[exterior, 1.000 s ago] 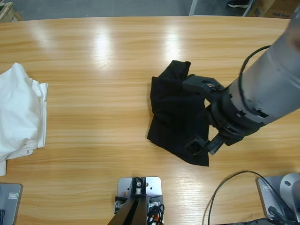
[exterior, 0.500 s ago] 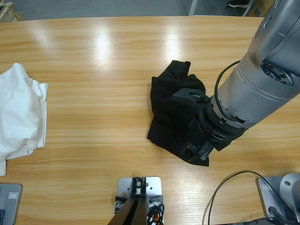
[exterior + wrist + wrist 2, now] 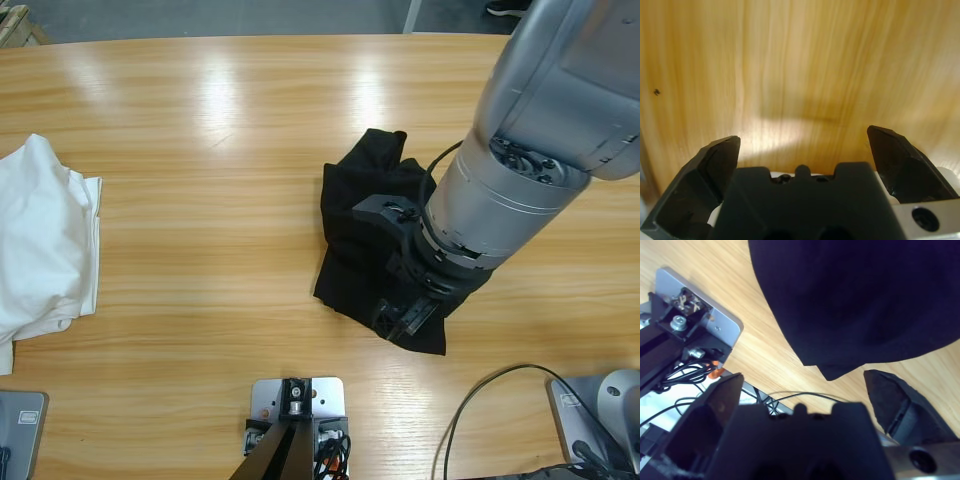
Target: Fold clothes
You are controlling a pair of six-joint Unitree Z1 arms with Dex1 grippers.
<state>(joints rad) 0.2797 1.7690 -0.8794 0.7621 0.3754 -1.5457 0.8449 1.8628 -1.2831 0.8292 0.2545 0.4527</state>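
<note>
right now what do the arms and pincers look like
The right arm is a thick silver-grey cylinder with a black wrist and a thin black cable looping beside it. Its pincer is black with two angular tapered jaws. The left pincer looks the same: blocky black body, two black wedge-shaped jaws, silver mount behind.

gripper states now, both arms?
Left tool: open, holding nothing, bare wooden table ahead of it.
Right tool: open, holding nothing, over the near edge of the black shirt.

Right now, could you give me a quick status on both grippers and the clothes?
Right gripper open, low over the black shirt. Left gripper open above bare table. White shirts piled far off. Nothing in the way.
</note>
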